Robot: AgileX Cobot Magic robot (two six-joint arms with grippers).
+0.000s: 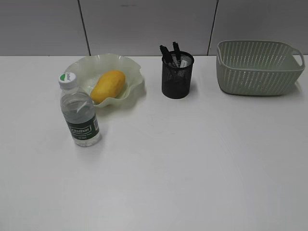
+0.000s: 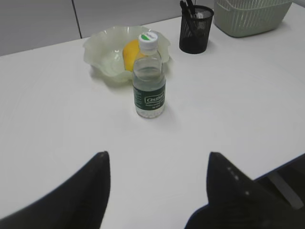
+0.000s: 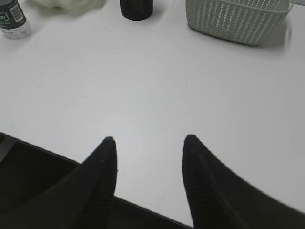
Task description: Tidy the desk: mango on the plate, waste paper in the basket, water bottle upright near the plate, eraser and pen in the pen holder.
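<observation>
The mango (image 1: 108, 85) lies in the pale green plate (image 1: 136, 68) at the back left of the desk (image 1: 192, 159). Just in front of the plate, the water bottle (image 1: 79, 114) stands upright. Black pens (image 1: 172, 52) stick out of the pen holder (image 1: 177, 79). The basket (image 1: 257, 67) sits at the back right. The waste paper and the eraser are hidden or out of view. In the left wrist view my left gripper (image 2: 157, 155) is open and empty, well short of the bottle (image 2: 149, 78). My right gripper (image 3: 150, 138) hangs open and empty over the desk's near edge.
The white desk runs back to a grey panelled wall (image 1: 144, 24). Neither arm shows in the exterior view. In the right wrist view the desk's near edge (image 3: 43, 149) runs under the fingers, with dark space below it.
</observation>
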